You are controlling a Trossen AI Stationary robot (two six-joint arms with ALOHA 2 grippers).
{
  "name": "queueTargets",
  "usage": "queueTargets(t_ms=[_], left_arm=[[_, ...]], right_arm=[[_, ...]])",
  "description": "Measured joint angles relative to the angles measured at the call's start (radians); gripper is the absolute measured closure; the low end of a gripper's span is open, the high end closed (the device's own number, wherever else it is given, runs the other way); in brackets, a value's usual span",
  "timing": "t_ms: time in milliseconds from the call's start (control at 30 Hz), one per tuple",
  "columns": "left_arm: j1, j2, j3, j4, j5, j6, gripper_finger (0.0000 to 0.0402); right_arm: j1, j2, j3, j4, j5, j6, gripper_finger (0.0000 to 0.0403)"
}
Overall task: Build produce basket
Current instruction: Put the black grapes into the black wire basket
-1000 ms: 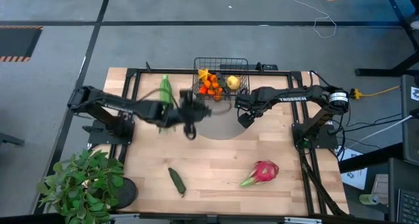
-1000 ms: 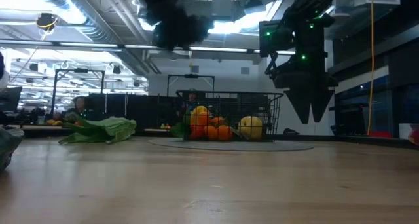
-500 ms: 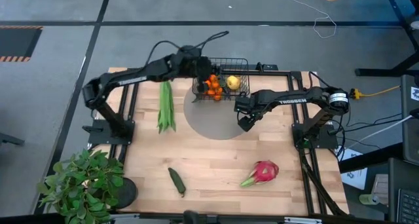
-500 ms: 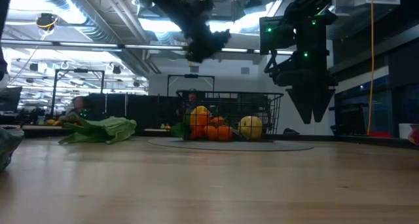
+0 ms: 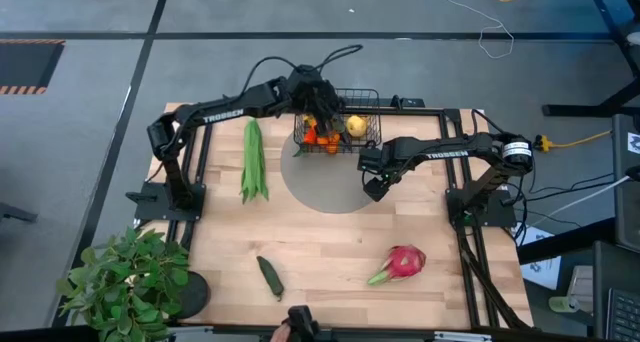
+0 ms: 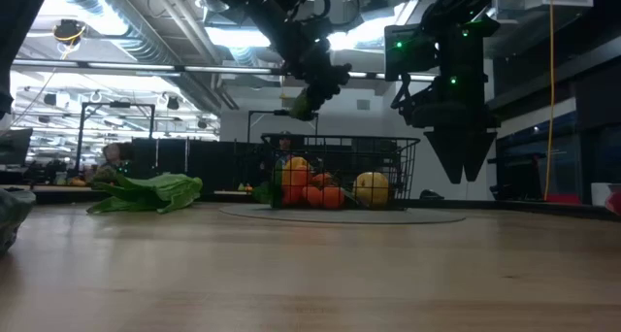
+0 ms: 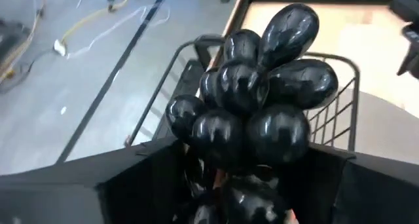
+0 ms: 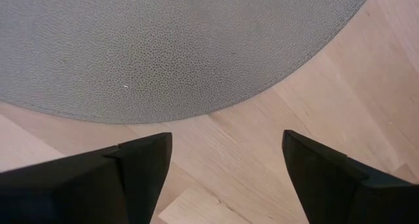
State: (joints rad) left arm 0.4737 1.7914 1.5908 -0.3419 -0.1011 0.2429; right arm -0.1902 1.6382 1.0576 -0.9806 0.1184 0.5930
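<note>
At the table's near left corner stands a leafy potted plant (image 5: 125,282), and beside it on the pale wood lies a short dark-green cucumber (image 5: 271,278). Farther back, a long flat corn husk (image 5: 253,162) rests lengthwise, with bare planks between it and the grey round mat (image 5: 325,187). The left gripper (image 5: 312,90) hangs above the back left part of the basket (image 5: 362,95), its fingers closed on a bunch of glossy black grapes (image 7: 258,99), smooth rounded globes clustered tight; in the low view the bunch is well above the basket's rim. The basket, of thin black wire grid, sits at the table's far edge, partly on the mat, and holds small oranges (image 6: 309,191) and a yellow rounded fruit (image 6: 372,188). The right gripper (image 5: 372,182) hovers over the right side of the pebbled mat, just where its curved edge meets the wood, fingers spread wide with nothing between them. Near the front right, well apart from everything, lies a pink scaly dragon fruit (image 5: 404,262).
</note>
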Motion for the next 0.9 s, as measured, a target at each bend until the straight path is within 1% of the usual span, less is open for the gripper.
queueTargets(t_ms=[100,233,333,467,600,700,800,867,900], left_arm=[[0.004,0.0,0.046,-0.07,-0.051,-0.024,0.0192],[0.008,-0.003,0.079,-0.111,-0.1,-0.024,0.0193],[0.006,-0.003,0.08,-0.118,-0.095,-0.026,0.0192],[0.002,-0.002,0.08,-0.118,-0.096,-0.027,0.0178],[0.003,-0.002,0.08,-0.117,-0.143,-0.024,0.0175],[0.003,-0.002,0.08,-0.117,-0.146,0.006,0.0177],[0.0,-0.002,0.08,-0.121,-0.137,0.005,0.0175],[-0.004,-0.002,0.08,-0.144,-0.087,-0.011,0.0174],[-0.002,-0.002,0.08,-0.159,-0.037,-0.033,0.0174]], right_arm=[[0.0,0.0,0.0,0.0,0.0,0.0,0.0124],[0.0,0.0,0.0,0.0,0.0,0.001,0.0124],[0.0,0.0,0.0,0.001,-0.001,0.002,0.0124],[0.0,0.0,0.0,0.001,-0.009,0.003,0.0124],[0.0,0.0,0.0,0.001,-0.009,0.001,0.0124],[0.0,0.0,0.0,0.001,-0.009,0.001,0.0124],[0.0,0.0,0.0,0.001,-0.009,0.0,0.0124],[0.0,0.0,0.0,0.002,-0.009,0.0,0.0124],[0.0,0.0,0.0,0.002,-0.009,0.0,0.0124]])
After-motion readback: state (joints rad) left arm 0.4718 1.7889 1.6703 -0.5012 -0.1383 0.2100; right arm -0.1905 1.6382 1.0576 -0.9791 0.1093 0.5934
